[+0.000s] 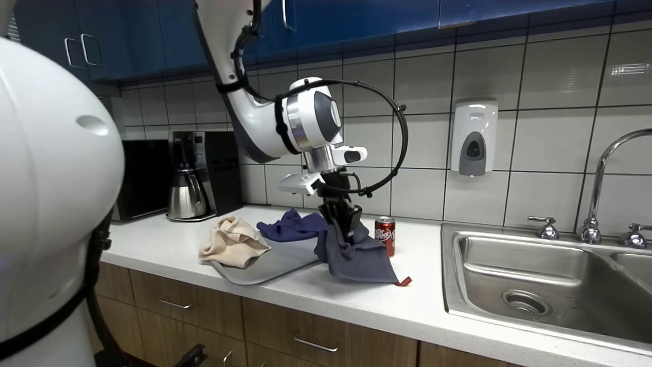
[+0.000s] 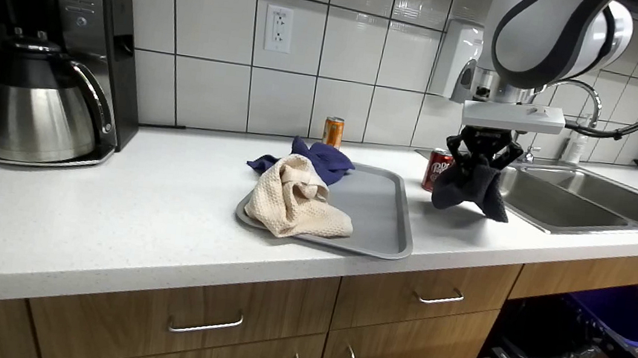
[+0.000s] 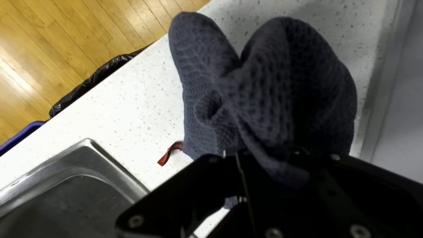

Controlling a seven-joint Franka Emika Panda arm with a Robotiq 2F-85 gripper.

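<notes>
The gripper (image 1: 349,233) held the dark gray cloth (image 1: 358,262) pinched over the counter (image 1: 418,290), apparently the carrying step, and next likely needed to keep clear of the red can (image 1: 385,235).

in my wrist view the tips of the claw (image 3: 269,160) are lost in the folds of the grey cloth (image 3: 264,86), the print on its red tag (image 3: 167,155) is blurred, and the sink (image 3: 103,167) is cut off at left and bottom. in an exterior view i can't see the foot of the orange can (image 2: 333,130) behind the purple cloth (image 2: 330,163), its label too small to read, while the beige cloth (image 2: 294,203) hides part of the tray (image 2: 372,216).
</notes>
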